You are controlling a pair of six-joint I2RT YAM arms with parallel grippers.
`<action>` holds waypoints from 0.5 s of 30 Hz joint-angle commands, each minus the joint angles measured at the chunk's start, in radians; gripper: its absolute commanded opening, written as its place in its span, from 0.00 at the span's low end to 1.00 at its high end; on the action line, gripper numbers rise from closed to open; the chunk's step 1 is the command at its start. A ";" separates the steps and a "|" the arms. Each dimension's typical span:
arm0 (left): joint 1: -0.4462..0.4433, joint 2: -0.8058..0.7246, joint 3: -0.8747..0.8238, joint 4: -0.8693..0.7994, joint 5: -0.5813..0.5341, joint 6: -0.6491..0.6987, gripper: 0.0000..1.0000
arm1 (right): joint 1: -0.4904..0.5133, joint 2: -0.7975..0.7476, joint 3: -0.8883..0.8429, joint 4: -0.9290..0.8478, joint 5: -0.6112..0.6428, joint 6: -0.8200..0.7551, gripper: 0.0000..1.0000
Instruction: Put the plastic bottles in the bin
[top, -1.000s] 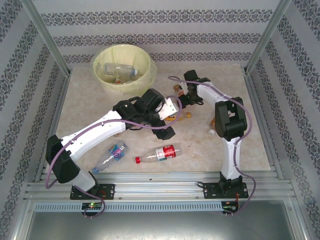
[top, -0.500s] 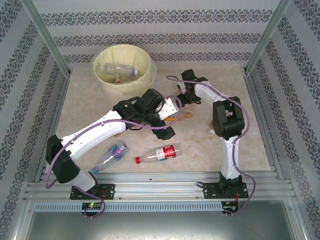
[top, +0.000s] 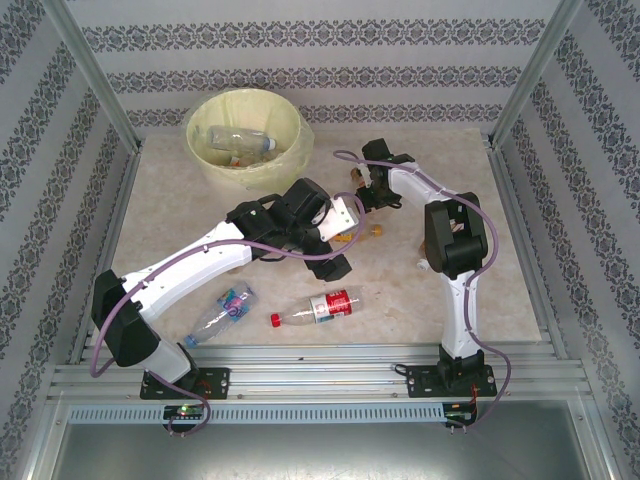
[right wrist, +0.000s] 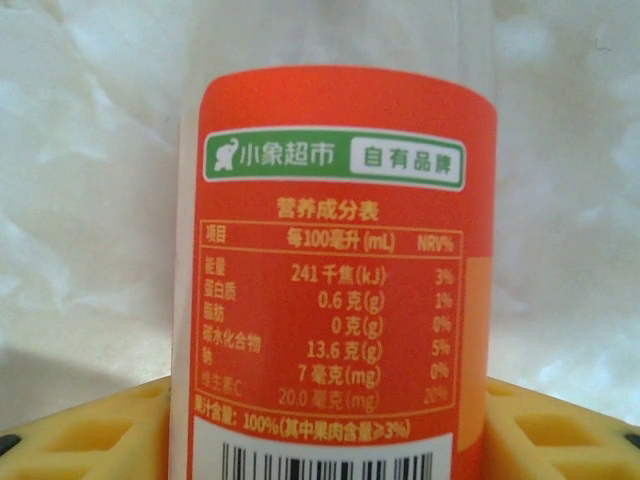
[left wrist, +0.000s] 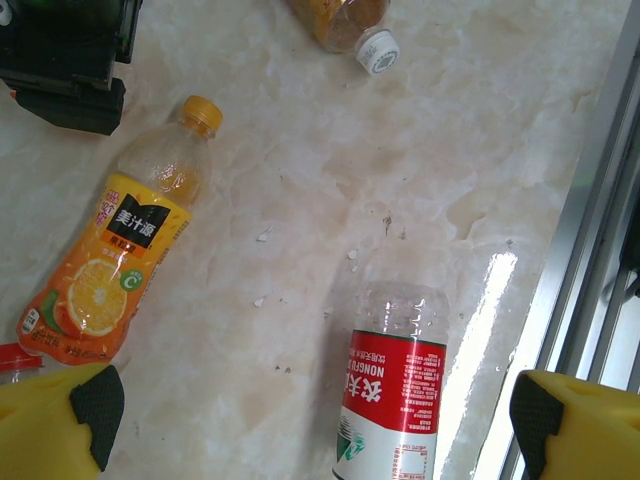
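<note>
Cream-white and lined with a pale yellow bag (top: 290, 125), the bin (top: 205, 165) stands at the far left of the table (top: 400, 300). Inside it a clear bottle (top: 238, 137) lies on its side. Closer to the bin's near wall there is something with orange on it (top: 240, 158), too small to make out.

To the right of the bin, the right gripper (top: 360, 190) is down at the table over an orange-labelled bottle (right wrist: 330, 250). In the right wrist view its yellow fingers (right wrist: 90, 430) lie against both sides of the label, so the jaws are closed on that bottle, which is outside the bin.

Nearer than the bin and to its right, the left gripper (left wrist: 315, 415) hangs above the table with its jaws wide apart and nothing between them. Its wrist view looks down on three bottles lying outside the bin:
- an orange juice bottle (left wrist: 110, 260) with an orange cap, its upper part clear
- a red-and-white labelled bottle (left wrist: 395, 390), its clear base looking empty
- a white-capped bottle (left wrist: 350, 25) with orange-brown showing inside

Much nearer than the bin, along the table's near edge, a blue-labelled bottle (top: 222, 308) and a red-capped bottle (top: 318, 306) lie on their sides.
</note>
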 commanded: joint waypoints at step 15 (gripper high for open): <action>-0.011 -0.035 0.029 0.044 0.059 -0.140 1.00 | -0.011 -0.533 -0.431 0.157 -0.132 0.184 0.60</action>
